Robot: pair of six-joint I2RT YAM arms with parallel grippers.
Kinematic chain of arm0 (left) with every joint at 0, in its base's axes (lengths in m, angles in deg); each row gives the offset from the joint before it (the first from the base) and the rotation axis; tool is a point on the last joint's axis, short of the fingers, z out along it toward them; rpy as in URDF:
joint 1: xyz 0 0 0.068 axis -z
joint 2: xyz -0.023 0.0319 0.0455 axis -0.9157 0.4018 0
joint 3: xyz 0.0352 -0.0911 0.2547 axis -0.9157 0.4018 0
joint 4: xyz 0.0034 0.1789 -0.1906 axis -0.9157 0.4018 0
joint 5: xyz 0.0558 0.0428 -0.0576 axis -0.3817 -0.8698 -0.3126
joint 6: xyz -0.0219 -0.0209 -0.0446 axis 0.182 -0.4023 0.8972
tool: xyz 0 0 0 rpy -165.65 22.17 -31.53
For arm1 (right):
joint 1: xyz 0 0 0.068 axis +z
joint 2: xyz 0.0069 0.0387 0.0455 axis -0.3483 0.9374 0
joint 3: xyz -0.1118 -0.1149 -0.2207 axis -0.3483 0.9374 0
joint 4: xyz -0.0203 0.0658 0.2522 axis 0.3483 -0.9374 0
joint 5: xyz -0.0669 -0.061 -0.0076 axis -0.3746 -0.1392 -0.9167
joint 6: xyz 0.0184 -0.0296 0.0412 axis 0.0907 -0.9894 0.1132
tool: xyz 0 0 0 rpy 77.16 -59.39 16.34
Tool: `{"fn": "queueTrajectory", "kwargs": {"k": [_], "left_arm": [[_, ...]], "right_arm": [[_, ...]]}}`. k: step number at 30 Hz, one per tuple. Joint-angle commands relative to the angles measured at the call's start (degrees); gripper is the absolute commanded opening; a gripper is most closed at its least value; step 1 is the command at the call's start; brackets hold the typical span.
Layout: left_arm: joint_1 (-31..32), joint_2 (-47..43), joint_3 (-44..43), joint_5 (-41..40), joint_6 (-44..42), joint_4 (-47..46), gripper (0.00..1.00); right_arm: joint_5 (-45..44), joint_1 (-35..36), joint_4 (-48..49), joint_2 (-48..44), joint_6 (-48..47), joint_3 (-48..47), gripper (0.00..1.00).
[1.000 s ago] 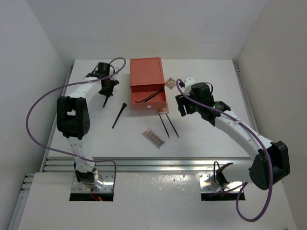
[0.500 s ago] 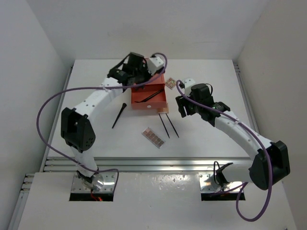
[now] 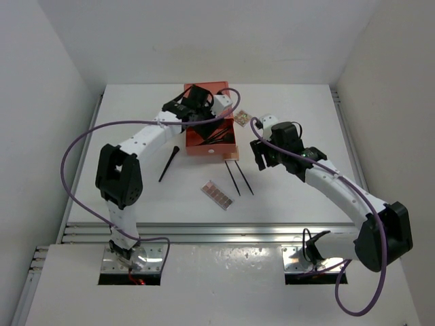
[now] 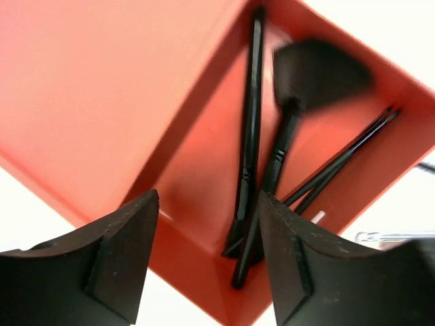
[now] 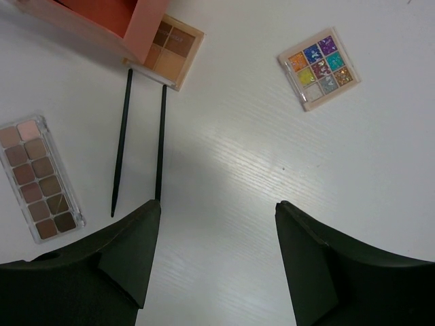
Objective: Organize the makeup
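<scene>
My left gripper hangs open over the pulled-out drawer of the orange-red box, holding nothing. In the drawer lie a fan brush, a straight dark brush and thin dark sticks. My right gripper stands open above bare table, right of two thin sticks. On the table lie a long pinkish-brown palette, a square brown palette partly under the box corner, a colourful square palette and a dark brush.
The box sits at the table's back centre. The table is white with walls on three sides, and a metal rail runs along the near edge. Purple cables loop from both arms.
My left arm swung from the table's back left to over the drawer and opened its jaws; the brush it carried now lies in the drawer. The right gripper barely shifted.
</scene>
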Motion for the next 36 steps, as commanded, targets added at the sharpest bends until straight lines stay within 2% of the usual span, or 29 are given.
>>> {"fn": "queueTrajectory", "kwargs": {"k": [1, 4, 6, 7, 10, 13, 15, 19, 25, 28, 29, 32, 33, 36], "left_arm": [[-1.0, -4.1, -6.6, -0.1, 5.9, 0.9, 0.67], [-4.4, -5.2, -12.8, -0.1, 13.9, 3.8, 0.69], [-8.3, -6.5, -13.7, -1.5, 20.0, 5.9, 0.66], [-9.9, -7.2, -13.0, -1.5, 21.7, 6.4, 0.62], [-16.0, -11.1, -4.2, 0.7, 24.6, 6.4, 0.59], [-19.4, -12.6, 6.1, 1.3, 24.6, 5.4, 0.59], [-19.9, -12.6, 13.8, 1.3, 22.1, 3.5, 0.65], [-19.9, -10.9, 22.4, -0.3, 18.8, -1.8, 0.71], [-18.2, -5.9, 27.4, -1.1, 16.3, -5.0, 0.74], [-18.2, -3.2, 29.3, -5.0, 15.6, -8.2, 0.73], [-18.2, -2.4, 29.9, -5.9, 16.2, -8.2, 0.71], [-18.2, -0.3, 29.9, -6.4, 16.2, -8.2, 0.45], [-18.2, -0.3, 30.4, -5.5, 16.7, -8.2, 0.31], [-18.2, -0.8, 30.9, -5.0, 16.7, -8.2, 0.10]], "right_arm": [[0.0, 0.0, 0.5, -1.2, 0.7, 0.0, 0.69], [0.2, -0.1, 0.5, -1.0, 0.8, -0.2, 0.69], [0.4, 0.0, 0.1, -0.9, 0.7, -0.4, 0.69], [0.3, 0.0, -0.1, -1.1, 0.9, -0.2, 0.69], [0.4, -0.1, -0.4, -1.3, 1.1, 0.3, 0.69], [0.5, 0.0, -0.6, -1.4, 1.3, 0.7, 0.69], [1.1, 0.0, -0.4, -1.2, 1.4, 0.7, 0.69], [1.2, 0.0, -0.8, -1.0, 1.4, 0.3, 0.69], [0.9, 0.0, -1.8, -1.4, 1.5, 0.7, 0.70], [0.5, 0.1, -1.7, -1.6, 1.7, 1.0, 0.70], [0.5, 0.0, -1.8, -1.6, 1.8, 1.0, 0.70], [0.4, 0.0, -2.1, -1.7, 1.7, 0.9, 0.70], [-0.3, 0.0, -2.1, -1.9, 1.6, 0.8, 0.70], [-1.0, 0.1, -2.0, -1.5, 1.8, 0.9, 0.70]]}}
